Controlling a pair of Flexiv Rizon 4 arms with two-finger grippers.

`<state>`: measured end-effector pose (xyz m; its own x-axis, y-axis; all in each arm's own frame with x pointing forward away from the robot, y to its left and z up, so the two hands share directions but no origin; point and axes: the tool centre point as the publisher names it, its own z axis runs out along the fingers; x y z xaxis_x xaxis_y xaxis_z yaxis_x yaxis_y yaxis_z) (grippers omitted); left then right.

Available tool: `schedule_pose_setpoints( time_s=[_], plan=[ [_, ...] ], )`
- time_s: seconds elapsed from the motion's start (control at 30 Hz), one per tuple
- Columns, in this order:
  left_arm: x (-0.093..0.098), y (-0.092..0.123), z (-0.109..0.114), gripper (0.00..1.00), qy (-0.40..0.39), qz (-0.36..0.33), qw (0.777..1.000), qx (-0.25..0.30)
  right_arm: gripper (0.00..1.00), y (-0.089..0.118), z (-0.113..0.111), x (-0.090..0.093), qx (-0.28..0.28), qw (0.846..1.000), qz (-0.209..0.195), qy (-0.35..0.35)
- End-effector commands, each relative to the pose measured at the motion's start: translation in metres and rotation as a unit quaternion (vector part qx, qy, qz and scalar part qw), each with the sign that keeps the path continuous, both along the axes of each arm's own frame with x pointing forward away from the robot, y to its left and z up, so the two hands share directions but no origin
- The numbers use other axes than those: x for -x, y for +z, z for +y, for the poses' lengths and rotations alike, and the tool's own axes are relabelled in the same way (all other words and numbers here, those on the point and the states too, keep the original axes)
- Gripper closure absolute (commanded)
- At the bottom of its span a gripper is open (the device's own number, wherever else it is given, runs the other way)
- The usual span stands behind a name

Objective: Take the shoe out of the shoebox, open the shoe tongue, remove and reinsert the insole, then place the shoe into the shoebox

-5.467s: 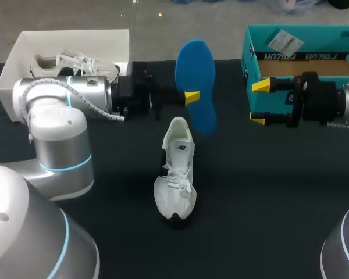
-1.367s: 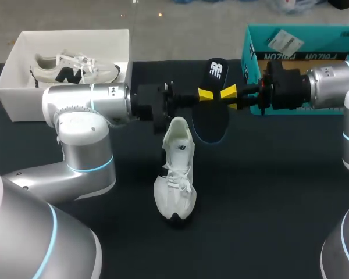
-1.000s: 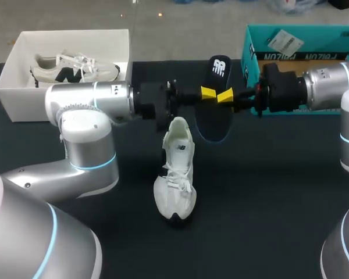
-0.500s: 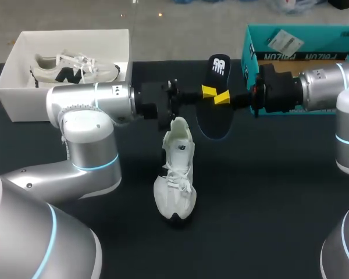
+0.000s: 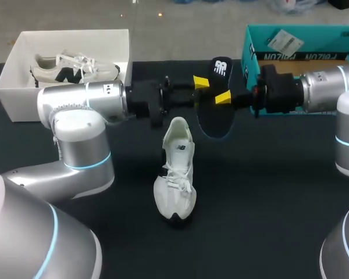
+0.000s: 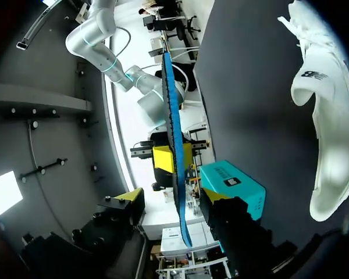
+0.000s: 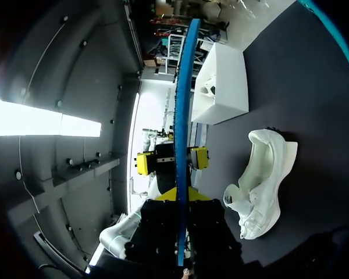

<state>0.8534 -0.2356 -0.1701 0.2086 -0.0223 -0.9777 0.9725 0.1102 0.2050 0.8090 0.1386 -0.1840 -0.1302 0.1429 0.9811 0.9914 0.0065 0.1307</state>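
A white shoe (image 5: pixel 176 168) lies on the black table, toe toward me. Above its heel hangs the insole (image 5: pixel 216 102), black face up, blue underneath. My right gripper (image 5: pixel 223 97) is shut on the insole's edge from the right. My left gripper (image 5: pixel 199 91) is open beside the insole on its left, fingers apart and off it. In the left wrist view the insole (image 6: pixel 173 133) runs edge-on between the open left gripper (image 6: pixel 173 196), the shoe (image 6: pixel 326 133) beside it. In the right wrist view my right gripper (image 7: pixel 179 196) pinches the insole (image 7: pixel 183 104), the shoe (image 7: pixel 259 183) below.
A white box (image 5: pixel 23 46) holding a second shoe (image 5: pixel 72 67) stands at the back left. The teal shoebox (image 5: pixel 253 64) stands at the back right, behind my right arm. Black tabletop lies around the shoe and toward the front.
My right gripper closed on the insole. My left gripper then opened, let go of it and drew back slightly to the left. The shoe has stayed put.
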Motion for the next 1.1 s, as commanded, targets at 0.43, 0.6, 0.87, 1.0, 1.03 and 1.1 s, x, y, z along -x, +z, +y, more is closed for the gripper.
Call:
schedule_pose_setpoints(
  time_s=[0.43, 0.6, 0.87, 1.0, 1.03, 1.1],
  plan=[
    [0.065, 0.006, 0.122, 0.0, -0.107, 0.105, 0.979, -0.139, 1.0, 0.002, -0.01, -0.004, 0.005, 1.0, -0.017, -0.009],
    [0.079, -0.006, 0.146, 0.0, -0.094, 0.134, 0.969, -0.187, 1.0, 0.002, -0.01, -0.004, 0.004, 1.0, -0.019, -0.011],
    [0.085, 0.0, 0.194, 0.0, -0.064, 0.161, 0.954, -0.242, 1.0, 0.003, -0.011, -0.006, 0.003, 0.999, -0.03, -0.014],
    [0.088, 0.019, 0.227, 0.0, -0.04, 0.178, 0.942, -0.283, 1.0, 0.003, -0.011, -0.006, 0.004, 0.999, -0.031, -0.013],
    [0.089, 0.022, 0.234, 0.0, -0.031, 0.179, 0.939, -0.291, 1.0, 0.003, -0.011, -0.006, 0.004, 0.999, -0.032, -0.013],
    [0.087, 0.028, 0.256, 0.0, -0.007, 0.176, 0.934, -0.311, 1.0, 0.003, -0.011, -0.005, 0.005, 0.999, -0.032, -0.014]
  ],
)
